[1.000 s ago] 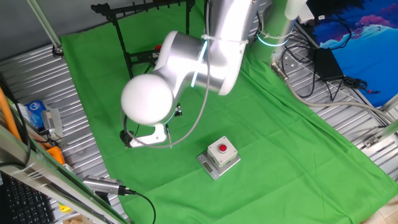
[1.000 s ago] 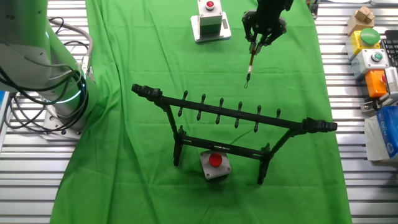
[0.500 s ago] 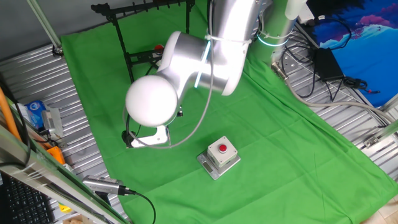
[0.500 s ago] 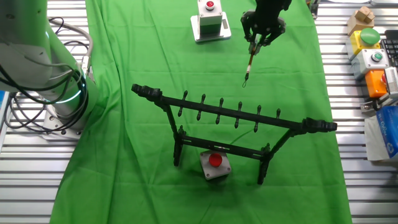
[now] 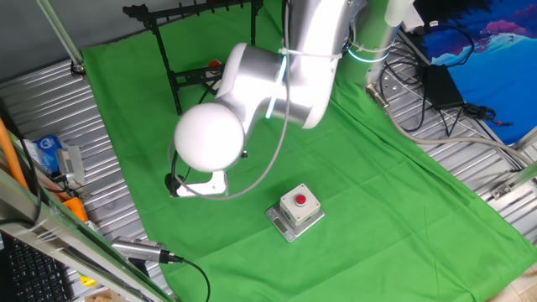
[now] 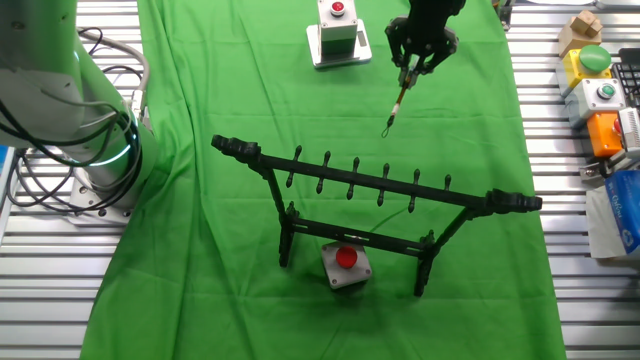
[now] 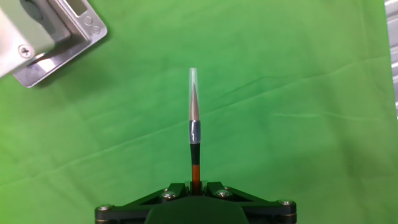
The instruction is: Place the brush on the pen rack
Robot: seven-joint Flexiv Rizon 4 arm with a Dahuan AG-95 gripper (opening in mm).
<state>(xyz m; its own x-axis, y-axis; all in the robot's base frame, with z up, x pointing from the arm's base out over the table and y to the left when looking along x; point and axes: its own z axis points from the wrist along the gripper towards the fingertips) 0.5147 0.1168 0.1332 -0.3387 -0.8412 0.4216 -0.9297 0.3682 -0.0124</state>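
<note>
My gripper (image 6: 411, 70) hangs over the far part of the green cloth and is shut on the brush (image 6: 396, 103). The thin reddish-brown shaft slants down and to the left from the jaws, clear of the cloth. In the hand view the gripper (image 7: 195, 185) holds the shaft at the bottom edge, and the brush (image 7: 194, 124) points straight away with its pale tip in a clear cap. The pen rack (image 6: 372, 186), a black frame with small pegs, stands nearer the camera, apart from the brush. It also shows at the back of one fixed view (image 5: 191, 11), where the arm hides the gripper.
A grey box with a red button (image 6: 337, 33) stands left of the gripper, and its corner shows in the hand view (image 7: 45, 38). A second button box (image 6: 345, 265) sits under the rack. More button boxes (image 6: 600, 95) lie off the cloth at the right.
The gripper with the brush has stayed in place. The brush's free end has swung a little further left and away from the rack.
</note>
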